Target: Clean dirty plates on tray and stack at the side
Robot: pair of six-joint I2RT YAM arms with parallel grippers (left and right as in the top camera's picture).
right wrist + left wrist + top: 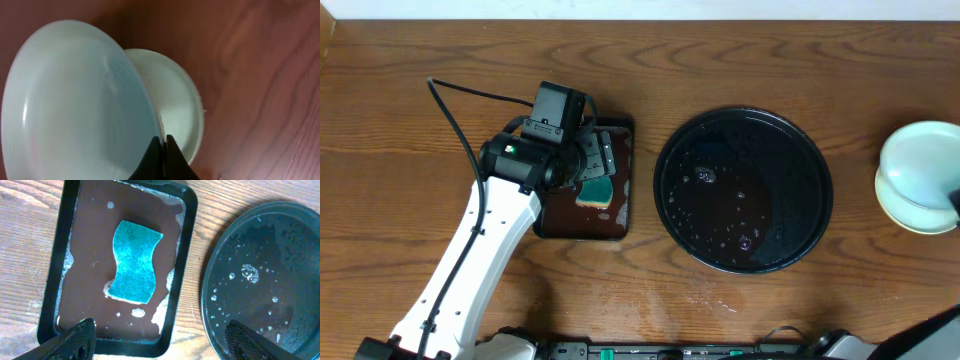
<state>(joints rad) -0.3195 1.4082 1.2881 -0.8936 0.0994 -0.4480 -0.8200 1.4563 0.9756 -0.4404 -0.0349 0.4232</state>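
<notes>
Since the black tray (800, 150) holds nothing now but water beads and a few suds, the washing looks finished to me, and what is left is the stacking. Well to the right of that tray, on the bare tabletop (860, 300), are the plates (918, 170): a pale mint one over a pale yellow one. I can make out 2 for sure (a 3rd may be hidden among them).

The right gripper (162, 145) has its 2 fingers pinched together on the near rim of the top plate (75, 100). From the wrist view that plate appears to ride tilted over the lower plate (175, 100) rather than flat in it. I judge the rim is gripped because a shallow plate offers no other edge, and the tilt lets it be nested down. No red smear shows on either face.

Just to the left of the black tray, the small brown tray (185, 255) holds soapy water and the teal sponge (134, 262), which lies flat in its middle. The left gripper (159, 327) hovers above it with its fingers spread wide and nothing between them, seemingly parked there because the sponge is done with. The next move, I'd say, is to level the plate onto the stack and then let go.
</notes>
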